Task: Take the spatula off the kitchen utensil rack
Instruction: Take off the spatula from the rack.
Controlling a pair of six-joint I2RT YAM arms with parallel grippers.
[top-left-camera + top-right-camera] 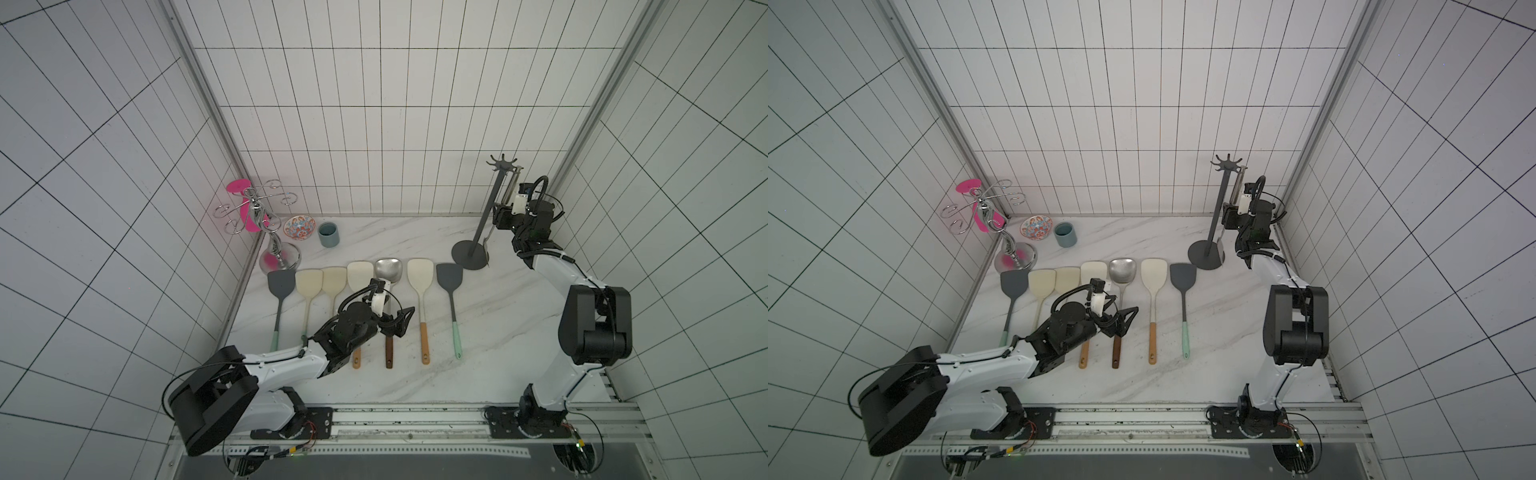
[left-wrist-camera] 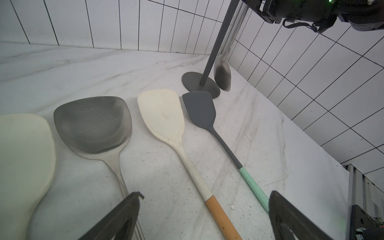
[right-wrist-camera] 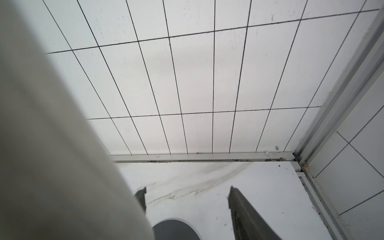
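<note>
Your rack (image 1: 486, 208) is dark grey, spatula (image 2: 222, 74) on it shiny silver; upper left, that bowl (image 1: 299, 227) has a red-and-blue floral pattern.

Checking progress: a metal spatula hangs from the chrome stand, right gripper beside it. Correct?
No: the spatula hangs from the dark rack, not the chrome stand, as both top views show. The right gripper is beside it.

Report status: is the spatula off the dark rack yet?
Done: right hand is up at the kitchen utensil rack, beside the hanging steel spatula. In hand: nothing; its fingers stand apart with no handle between them. Still to do: close on the handle, lift it clear of the hook, carry it away.
</note>
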